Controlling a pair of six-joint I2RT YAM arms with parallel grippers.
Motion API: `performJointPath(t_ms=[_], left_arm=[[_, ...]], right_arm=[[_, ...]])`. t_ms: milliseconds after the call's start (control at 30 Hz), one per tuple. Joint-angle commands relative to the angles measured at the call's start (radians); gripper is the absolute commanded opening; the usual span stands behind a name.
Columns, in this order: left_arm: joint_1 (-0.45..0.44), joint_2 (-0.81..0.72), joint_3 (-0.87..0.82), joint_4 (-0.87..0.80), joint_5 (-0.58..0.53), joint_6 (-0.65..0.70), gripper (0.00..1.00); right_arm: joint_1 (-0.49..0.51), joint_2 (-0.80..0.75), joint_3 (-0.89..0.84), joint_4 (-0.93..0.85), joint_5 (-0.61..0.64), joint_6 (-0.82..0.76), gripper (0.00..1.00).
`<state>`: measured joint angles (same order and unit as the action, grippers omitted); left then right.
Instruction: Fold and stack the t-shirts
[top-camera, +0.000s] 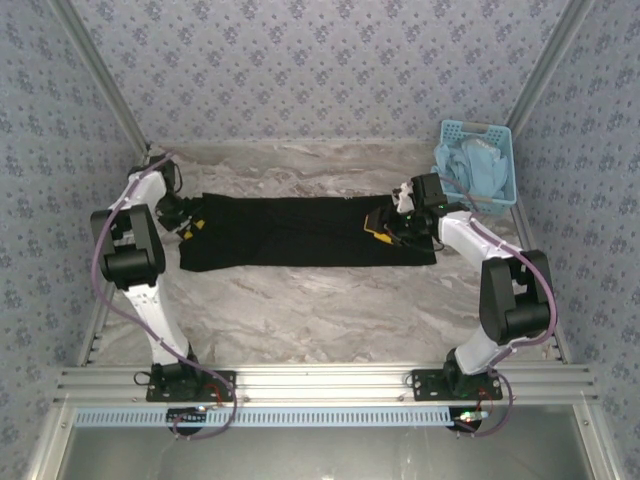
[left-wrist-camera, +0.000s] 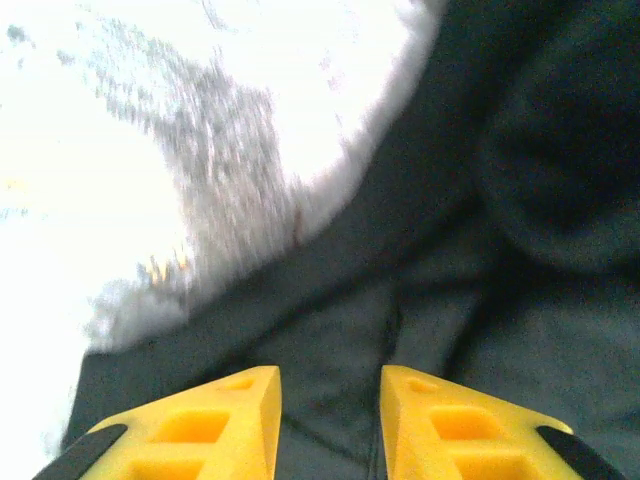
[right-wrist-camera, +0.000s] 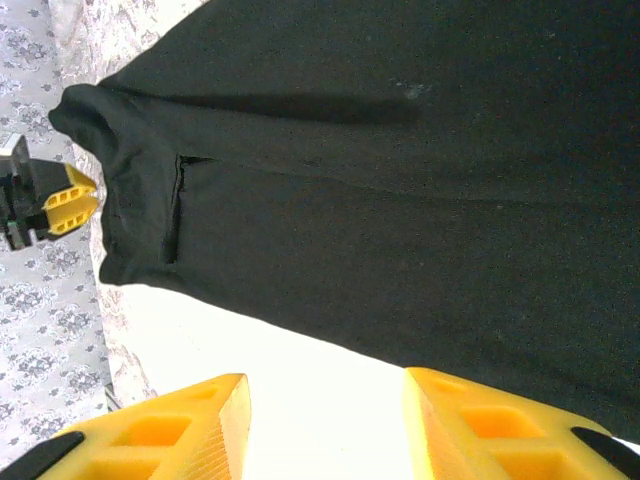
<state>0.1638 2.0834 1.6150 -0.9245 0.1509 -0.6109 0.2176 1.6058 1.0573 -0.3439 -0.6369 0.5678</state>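
Lying lengthwise left-to-right, t-shirt; left hand narrowly parted, right hand wider, empty.

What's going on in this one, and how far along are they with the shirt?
Two robot arms are working on a black t-shirt. It lies on the marble table, folded into a long strip with a plain side up. The left gripper is at the strip's left end and the right gripper at its right end, each with fingers apart and gripping nothing. A blue basket holding pale blue cloth sits at the far right corner.
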Motion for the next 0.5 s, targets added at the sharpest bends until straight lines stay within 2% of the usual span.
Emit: performJointPath(t_ms=[0, 267, 467], left_arm=[[0.006, 0.028, 0.011, 0.093, 0.081, 0.048, 0.37], [0.004, 0.049, 0.016, 0.120, 0.106, 0.041, 0.36], [-0.006, 0.002, -0.036, 0.142, 0.109, 0.040, 0.34]], right_arm=[[0.011, 0.002, 0.027, -0.009, -0.018, -0.011, 0.46], [0.015, -0.002, 0.025, -0.025, -0.010, -0.013, 0.46], [0.016, -0.001, 0.025, -0.026, -0.007, -0.013, 0.46]])
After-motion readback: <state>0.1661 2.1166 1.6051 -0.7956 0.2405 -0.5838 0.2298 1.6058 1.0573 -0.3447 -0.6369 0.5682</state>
